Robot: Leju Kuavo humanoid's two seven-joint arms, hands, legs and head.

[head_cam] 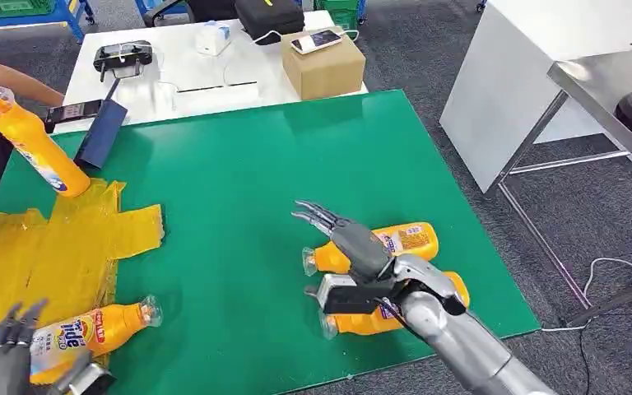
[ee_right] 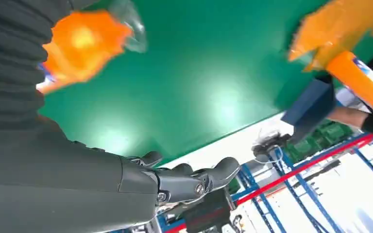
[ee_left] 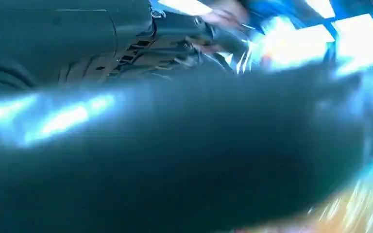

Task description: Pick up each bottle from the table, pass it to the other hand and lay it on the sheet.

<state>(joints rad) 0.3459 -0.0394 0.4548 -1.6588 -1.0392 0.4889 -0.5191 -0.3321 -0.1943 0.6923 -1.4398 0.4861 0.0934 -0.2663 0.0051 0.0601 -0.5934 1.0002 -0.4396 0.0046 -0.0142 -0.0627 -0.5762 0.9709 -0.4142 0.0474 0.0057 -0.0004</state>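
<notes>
Orange detergent bottle (head_cam: pixel 90 331), lower left of frame, lies half on the yellow sheet (head_cam: pixel 66 239), left hand (head_cam: pixel 16 346) open near its base. Right hand (head_cam: pixel 341 234), fingers apart, hovers over two bottles (head_cam: pixel 403 239) on the green surface (head_cam: pixel 239 164), ready for pickup.

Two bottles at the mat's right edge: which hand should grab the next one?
Right. The right hand hovers open directly over the two bottles. The left hand is far off at the yellow sheet, open above another bottle.

Bare green mat (head_cam: pixel 239 214) lies between the two bottles (head_cam: pixel 395 243) and the yellow sheet (head_cam: pixel 66 247)
</notes>
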